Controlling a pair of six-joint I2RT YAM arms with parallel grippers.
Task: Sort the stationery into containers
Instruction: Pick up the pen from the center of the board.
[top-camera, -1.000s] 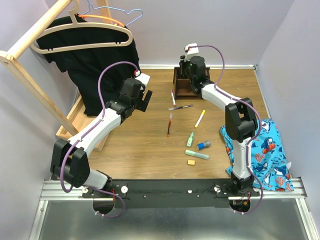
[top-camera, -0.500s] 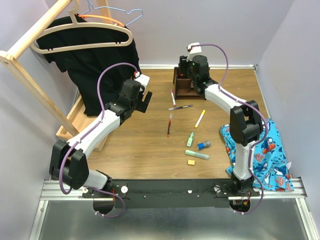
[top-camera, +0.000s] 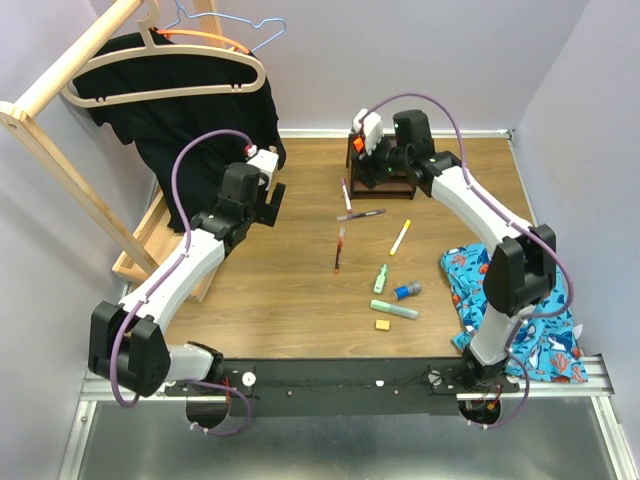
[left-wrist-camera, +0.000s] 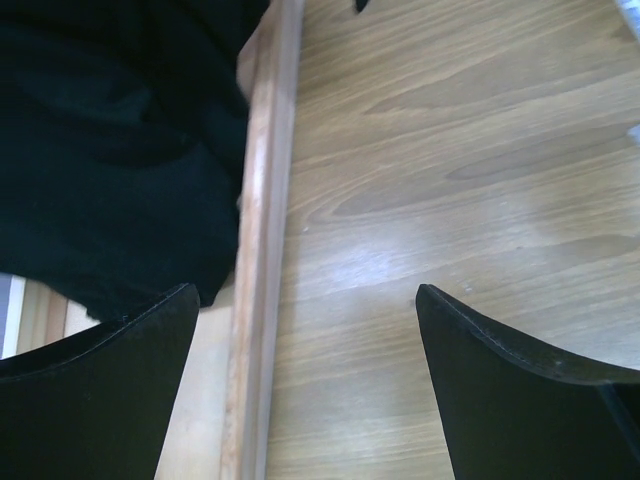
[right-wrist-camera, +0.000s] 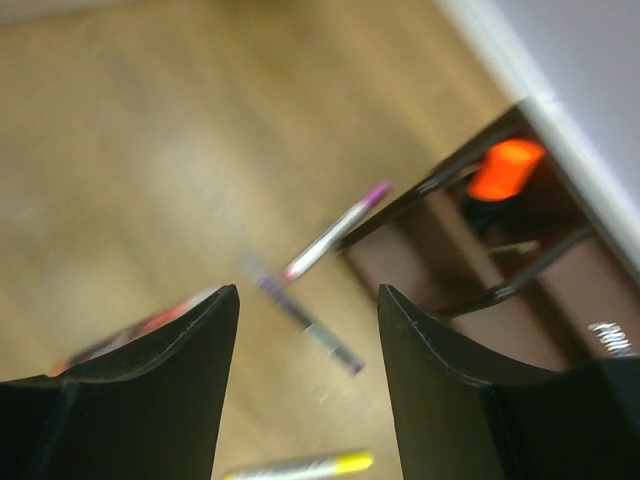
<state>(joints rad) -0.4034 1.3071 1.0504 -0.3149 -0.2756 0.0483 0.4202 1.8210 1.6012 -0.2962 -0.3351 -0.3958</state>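
Observation:
The dark brown organizer (top-camera: 392, 172) stands at the back of the table, with an orange highlighter (top-camera: 358, 146) upright in it. On the table lie a pink pen (top-camera: 346, 193), a purple pen (top-camera: 361, 214), a red pen (top-camera: 340, 247), a yellow highlighter (top-camera: 400, 236), two green highlighters (top-camera: 381, 278) (top-camera: 394, 311), a blue-capped tube (top-camera: 406, 291) and an eraser (top-camera: 382, 324). My right gripper (top-camera: 374, 168) is open and empty above the organizer's front left. Its wrist view shows the orange highlighter (right-wrist-camera: 505, 168), pink pen (right-wrist-camera: 335, 230) and purple pen (right-wrist-camera: 305, 325). My left gripper (top-camera: 268, 205) is open and empty.
A light wooden clothes rack (top-camera: 60, 80) with a black garment (top-camera: 200, 140) on a hanger stands at the left; its base rail (left-wrist-camera: 265, 250) lies under my left gripper (left-wrist-camera: 305, 295). A blue fish-print cloth (top-camera: 525, 300) lies at the right edge.
My right gripper has drawn back from the organizer and turned; the orange highlighter now shows in the organizer. My left gripper has moved left toward the rack base.

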